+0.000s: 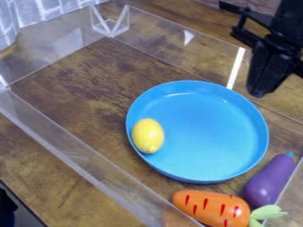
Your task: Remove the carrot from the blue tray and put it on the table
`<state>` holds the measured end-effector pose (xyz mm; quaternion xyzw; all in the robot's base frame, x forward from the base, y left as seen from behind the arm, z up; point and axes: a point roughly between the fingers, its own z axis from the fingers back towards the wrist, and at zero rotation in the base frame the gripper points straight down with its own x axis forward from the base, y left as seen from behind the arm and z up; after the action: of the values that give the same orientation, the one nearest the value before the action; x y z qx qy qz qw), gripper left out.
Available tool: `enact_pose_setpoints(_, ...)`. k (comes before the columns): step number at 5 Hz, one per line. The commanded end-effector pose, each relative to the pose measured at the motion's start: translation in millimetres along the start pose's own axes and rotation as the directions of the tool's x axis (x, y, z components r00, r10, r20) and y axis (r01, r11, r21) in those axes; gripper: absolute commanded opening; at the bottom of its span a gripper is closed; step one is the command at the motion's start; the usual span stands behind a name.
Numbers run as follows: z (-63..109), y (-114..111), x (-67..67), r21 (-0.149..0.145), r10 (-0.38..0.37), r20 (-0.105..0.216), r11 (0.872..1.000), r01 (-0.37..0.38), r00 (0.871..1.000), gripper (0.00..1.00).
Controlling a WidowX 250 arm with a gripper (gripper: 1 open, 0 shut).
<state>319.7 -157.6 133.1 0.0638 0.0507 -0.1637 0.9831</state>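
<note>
carrot [213, 208]: already out of the tray, lying on the table [83, 97] by its near edge, leafy green end pointing right
blue tray [225, 133]: flat on the table, middle-right
lemon-looking yellow thing [147, 136]: sitting inside the tray at its left rim
eggplant [272, 180]: just right of the carrot, near the tray's lower right rim
gripper [261, 89]: black, pointing down over the tray's far right rim, jaws pinched together, nothing in them
clear walls [71, 151]: run along the table's edges
</note>
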Motion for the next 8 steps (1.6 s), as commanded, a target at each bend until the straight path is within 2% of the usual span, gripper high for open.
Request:
enact_pose_setpoints(1, 17.4, -6, 2.3, -0.01, -0.009, 0.067, 1.0, 0.009, 0.998, 0.0)
enact_pose_setpoints(3, 17.2, -13, 9.9, 0.009, -0.016, 0.061, 1.0, 0.015, 0.998, 0.0)
enact_pose_setpoints(5, 23.9, -7, 21.5, 0.052, -0.15, 0.069, 0.988, 0.147, 0.986, 0.0)
enact_pose_setpoints(6, 29.3, -12, 23.5, 0.069, -0.168, 0.065, 0.984, 0.164, 0.984, 0.0)
enact_pose_setpoints(7, 25.7, -15, 26.7, 0.071, -0.182, 0.051, 0.981, 0.178, 0.982, 0.0)
enact_pose_setpoints(8, 18.9, -16, 23.8, 0.069, -0.169, 0.033, 0.984, 0.166, 0.985, 1.0)
